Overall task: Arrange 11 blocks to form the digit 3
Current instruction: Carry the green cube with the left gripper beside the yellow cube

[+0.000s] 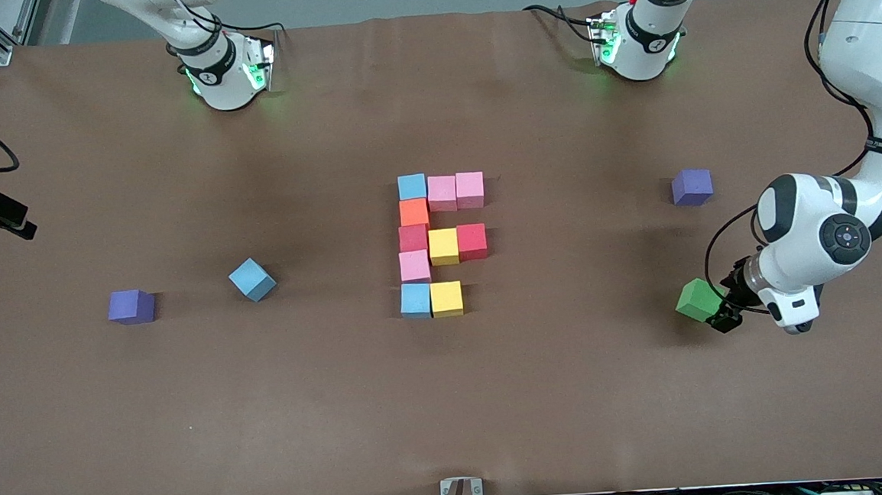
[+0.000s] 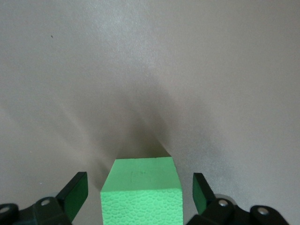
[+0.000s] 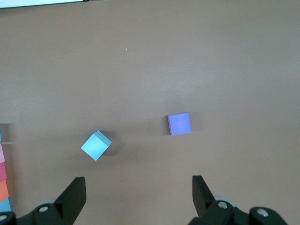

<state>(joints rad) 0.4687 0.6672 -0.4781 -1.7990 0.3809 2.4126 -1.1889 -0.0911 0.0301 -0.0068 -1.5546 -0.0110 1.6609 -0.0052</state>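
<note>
1. Nearest the front camera, the left gripper (image 1: 723, 308) is down at table level toward the left arm's end, its fingers (image 2: 75, 193) spread wide on either side of the green block (image 1: 698, 300). The left wrist view shows clear gaps on both faces, so nothing is clamped yet. The block sits squarely between the jaws, at 12 o'clock from the palm; I judge this to be lined up for a pinch.
2. The last open cell of the digit 3 (image 1: 441, 244) lies beside the lower yellow block (image 1: 446, 298), at its 3 o'clock. From the green block the cell lies at about 9 o'clock, well apart. Ten cubes stand there touching, so that spot seems kept for green.
3. A loose light blue block (image 1: 252, 279), turned askew, and two purple cubes (image 1: 131, 306) (image 1: 691, 186) lie well apart from the figure.
4. The right gripper (image 3: 138, 194) hangs over the table with jaws released and empty, waiting.
</note>
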